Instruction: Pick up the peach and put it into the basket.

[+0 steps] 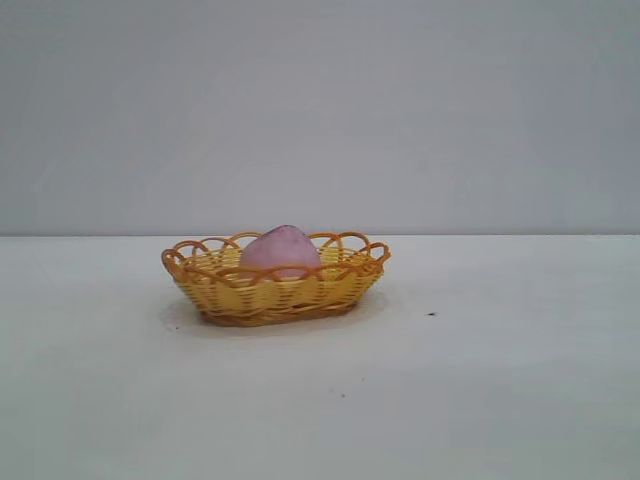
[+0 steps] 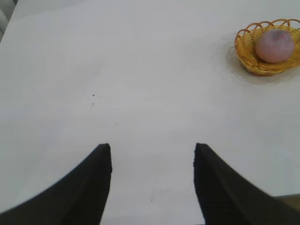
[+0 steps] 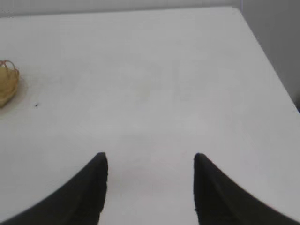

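Note:
The pink peach sits inside the yellow wicker basket with its orange looped rim, in the middle of the white table. In the left wrist view the peach lies in the basket far from my left gripper, which is open and empty above bare table. My right gripper is also open and empty; only an edge of the basket shows in its view. Neither arm shows in the exterior view.
The white table stretches all round the basket. A small dark speck lies to the basket's right. The table's edge and corner show in the right wrist view.

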### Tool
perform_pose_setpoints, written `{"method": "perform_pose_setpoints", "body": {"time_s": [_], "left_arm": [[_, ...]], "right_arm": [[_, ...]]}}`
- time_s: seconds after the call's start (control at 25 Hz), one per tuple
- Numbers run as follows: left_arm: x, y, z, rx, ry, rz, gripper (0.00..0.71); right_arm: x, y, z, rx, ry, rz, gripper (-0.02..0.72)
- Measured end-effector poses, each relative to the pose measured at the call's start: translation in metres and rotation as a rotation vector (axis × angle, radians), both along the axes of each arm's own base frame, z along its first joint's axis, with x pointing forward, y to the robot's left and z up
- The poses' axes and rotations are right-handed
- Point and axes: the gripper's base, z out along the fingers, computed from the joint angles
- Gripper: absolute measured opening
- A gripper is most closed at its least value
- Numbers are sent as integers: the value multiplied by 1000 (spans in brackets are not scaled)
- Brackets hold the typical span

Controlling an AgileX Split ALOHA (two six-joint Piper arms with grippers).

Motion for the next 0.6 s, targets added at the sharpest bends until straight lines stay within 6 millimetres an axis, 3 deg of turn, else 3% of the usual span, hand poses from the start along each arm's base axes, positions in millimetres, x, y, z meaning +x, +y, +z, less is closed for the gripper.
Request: {"method": "perform_pose_setpoints", "body": {"time_s": [0.6], "left_arm": [[0,0,0,1,0,1,384]], "right_arm": [[1,2,-2,8,7,20,396]]}}
